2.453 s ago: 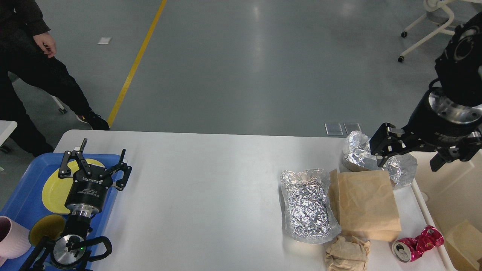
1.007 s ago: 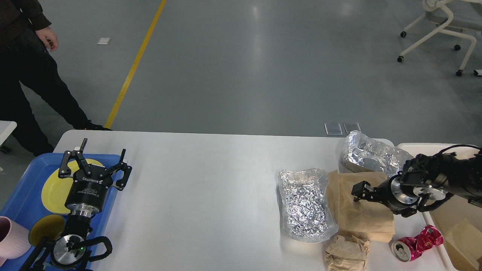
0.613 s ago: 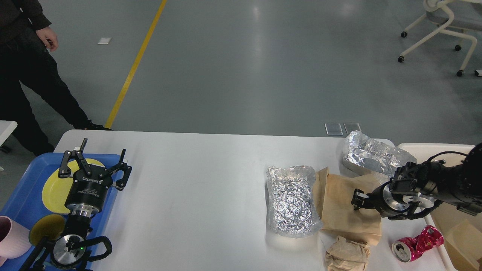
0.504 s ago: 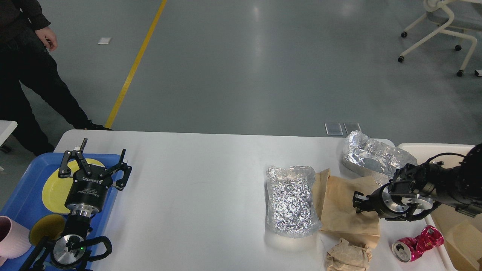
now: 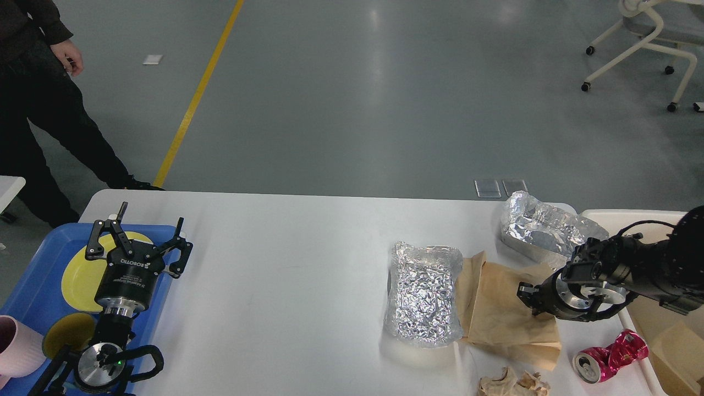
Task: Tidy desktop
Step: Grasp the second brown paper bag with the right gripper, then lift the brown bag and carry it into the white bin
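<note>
White table is filling the lower frame, its wide middle lying bare between both arms. At lower left, the left gripper is hovering over a blue tray, fingers spread open. At lower right, the right gripper is pressing on a brown paper bag; its fingers are closed. Foil bag is touching the paper's left edge; crushed pink can is lying near the table's right edge.

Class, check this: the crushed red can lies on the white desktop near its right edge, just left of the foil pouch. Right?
Not quite. The head view shows the can on the desktop near its right edge, but to the right of the foil pouch, beyond the brown paper bag.
</note>
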